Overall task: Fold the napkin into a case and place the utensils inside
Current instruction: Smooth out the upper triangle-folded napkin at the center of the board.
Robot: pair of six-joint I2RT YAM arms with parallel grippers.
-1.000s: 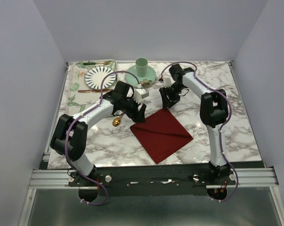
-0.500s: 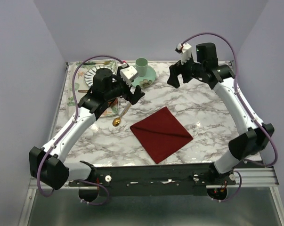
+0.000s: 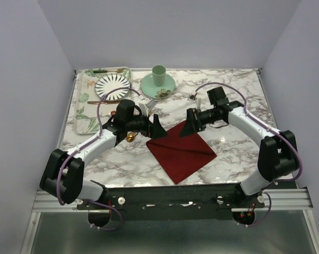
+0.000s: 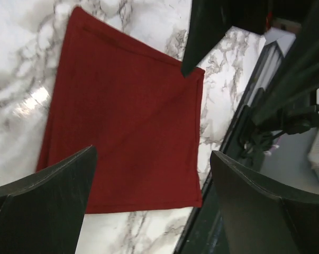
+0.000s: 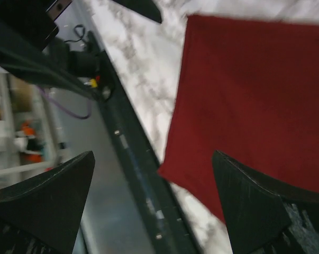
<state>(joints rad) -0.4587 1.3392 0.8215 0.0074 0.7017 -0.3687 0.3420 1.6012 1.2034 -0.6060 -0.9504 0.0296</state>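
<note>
The left gripper (image 3: pixel 157 127) and right gripper (image 3: pixel 189 126), both apart and empty, flank the far corner of the napkin (image 3: pixel 181 151). Pinching matching corners should give a straight fold.

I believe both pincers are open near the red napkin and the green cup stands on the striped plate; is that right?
Not quite. The top external view shows the green cup standing on the green saucer, not on the striped plate. The rest holds: the left pincer and right pincer are both open near the red napkin.
</note>
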